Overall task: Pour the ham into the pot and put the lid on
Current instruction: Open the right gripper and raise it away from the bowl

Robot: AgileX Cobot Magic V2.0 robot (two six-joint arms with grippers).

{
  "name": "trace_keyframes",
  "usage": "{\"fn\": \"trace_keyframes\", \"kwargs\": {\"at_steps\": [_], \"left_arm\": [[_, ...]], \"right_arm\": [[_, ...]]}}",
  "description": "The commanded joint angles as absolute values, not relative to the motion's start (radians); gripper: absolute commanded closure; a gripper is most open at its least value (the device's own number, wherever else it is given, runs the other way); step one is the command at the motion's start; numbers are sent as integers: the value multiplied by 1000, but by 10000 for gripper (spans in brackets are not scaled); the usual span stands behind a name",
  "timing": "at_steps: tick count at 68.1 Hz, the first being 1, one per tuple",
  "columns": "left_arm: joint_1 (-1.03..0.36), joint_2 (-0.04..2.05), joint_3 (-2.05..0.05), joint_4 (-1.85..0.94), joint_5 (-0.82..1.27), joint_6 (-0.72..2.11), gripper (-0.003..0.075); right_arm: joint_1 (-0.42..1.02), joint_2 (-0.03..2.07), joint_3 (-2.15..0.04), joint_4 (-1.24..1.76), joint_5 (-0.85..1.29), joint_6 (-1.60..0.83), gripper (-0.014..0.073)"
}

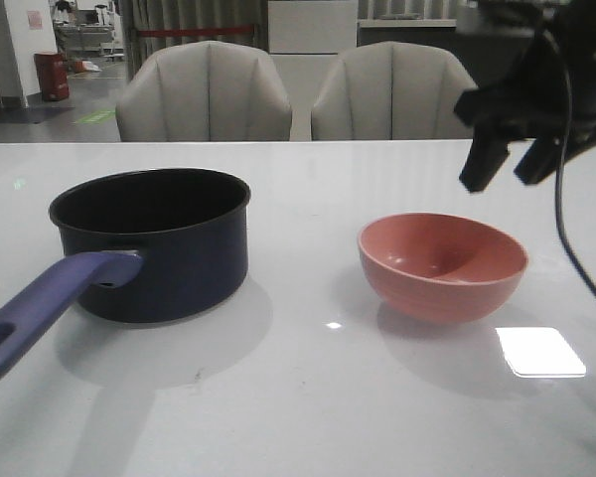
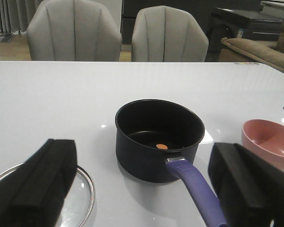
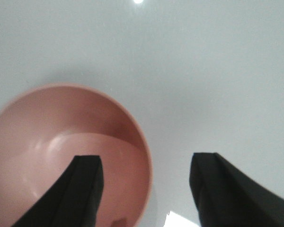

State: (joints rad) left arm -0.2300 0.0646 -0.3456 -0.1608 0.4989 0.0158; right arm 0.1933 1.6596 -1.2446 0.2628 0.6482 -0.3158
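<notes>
Front view showed us a glossy white table (image 1: 308, 397), and on it the pot (image 1: 164, 243), our landmark: a round, straight-walled saucepan, dark navy with a matte black inside. Its long purple-blue handle (image 1: 45, 303) ran from the pot's near wall toward the robot and its left side, a hole at the far tip. To the right of the pot, well apart, sat the pink bowl (image 1: 442, 263), smooth and rounded. We saw the lid (image 2: 85, 189) left of the pot on the robot's side, flat on the table, clear glass with a metal rim. The ham (image 2: 162, 146), a small flat orange piece, lay on the pot's floor. Our right gripper (image 1: 512, 164) hung above the bowl, fingers spread, holding nothing. Our left gripper (image 2: 142, 198) stood wide apart, also bare, near the handle.
</notes>
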Motion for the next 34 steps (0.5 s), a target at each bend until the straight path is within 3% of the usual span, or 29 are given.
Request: {"fn": "trace_keyframes", "kwargs": {"at_steps": [1,15,34], "left_arm": [[-237,77,-373,-167,426,16,118],[-237,77,-373,-167,426,16,118],[-237,77,-373,-167,426,16,118]], "right_arm": [[189,1492,-1272,262,616,-326,85],[189,1250,-1181,305,512,-326,86],[200,902,-871,373,199,-326,86]]}}
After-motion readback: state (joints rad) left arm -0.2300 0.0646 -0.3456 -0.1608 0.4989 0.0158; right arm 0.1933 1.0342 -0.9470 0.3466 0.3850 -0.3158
